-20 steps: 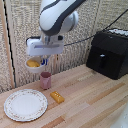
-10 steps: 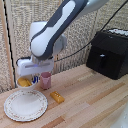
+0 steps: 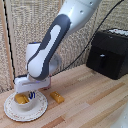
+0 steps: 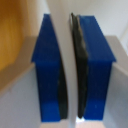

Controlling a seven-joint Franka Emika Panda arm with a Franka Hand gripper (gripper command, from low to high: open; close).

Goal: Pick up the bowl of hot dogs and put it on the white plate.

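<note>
One white robot arm reaches down to one white plate (image 3: 12,112) at the near left of the exterior view. One small white hot dog bowl (image 3: 26,102) sits over the middle of that plate, and I cannot tell if it rests on it or hangs just above. Some yellow-orange hot dogs (image 3: 20,99) show inside, too blurry to count. One gripper (image 3: 29,94) is right at the bowl. In the wrist view its two blue fingers (image 4: 49,70) squeeze a thin white edge (image 4: 66,65) between their dark pads, so the claw is clenched on the bowl rim. One orange-yellow block (image 3: 57,97) lies on the table just to the right of the plate, not touching it. One black box (image 3: 109,53) stands far off on the right, with a dark cable running up behind the arm. The arm's boxy end hides part of the bowl. The table (image 3: 90,105) is pale wood planks. Behind it hangs a light woven screen (image 3: 30,25).
</note>
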